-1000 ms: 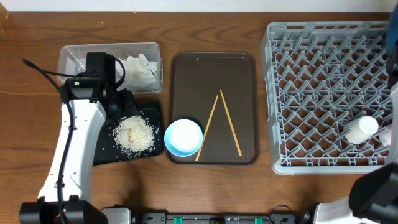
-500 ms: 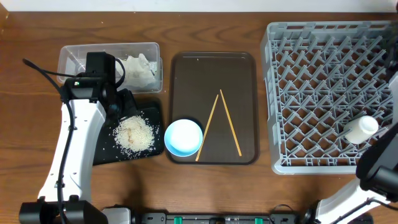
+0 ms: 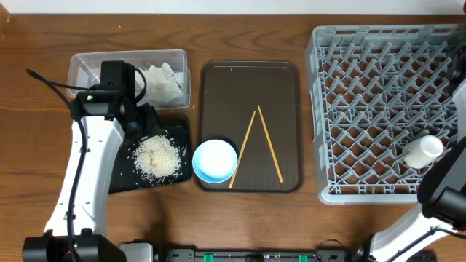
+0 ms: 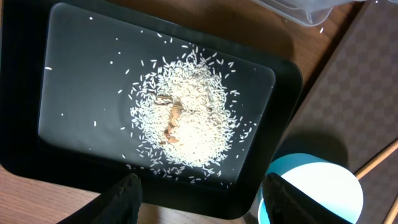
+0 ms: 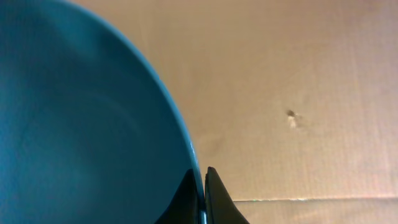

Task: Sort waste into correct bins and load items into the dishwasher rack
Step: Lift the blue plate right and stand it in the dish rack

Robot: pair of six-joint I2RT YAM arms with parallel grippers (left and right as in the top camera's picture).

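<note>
My left gripper (image 4: 203, 188) is open and empty above the flat black tray (image 4: 74, 74), which holds the heap of white rice (image 4: 183, 121); overhead shows the tray (image 3: 182, 129) and the rice (image 3: 155, 156). The crumpled napkin (image 3: 164, 78) lies in the clear tub (image 3: 87, 65). My right gripper (image 5: 204, 186) is shut on the rim of the dark-blue plate (image 5: 81, 124), past the table's right edge over a brown surface. The light-blue bowl (image 3: 215, 161) and two chopsticks (image 3: 269, 153) lie on the brown serving tray (image 3: 247, 80). A white cup (image 3: 422, 151) lies in the grey rack (image 3: 378, 87).
The bowl (image 4: 317, 186) sits right next to the black tray's near right corner. Stray rice grains lie scattered over the black tray. The right arm's body (image 3: 444, 185) overlaps the rack's front right corner.
The right arm with the dark-blue plate has slid out past the right edge of the overhead view. The left arm has not moved.
</note>
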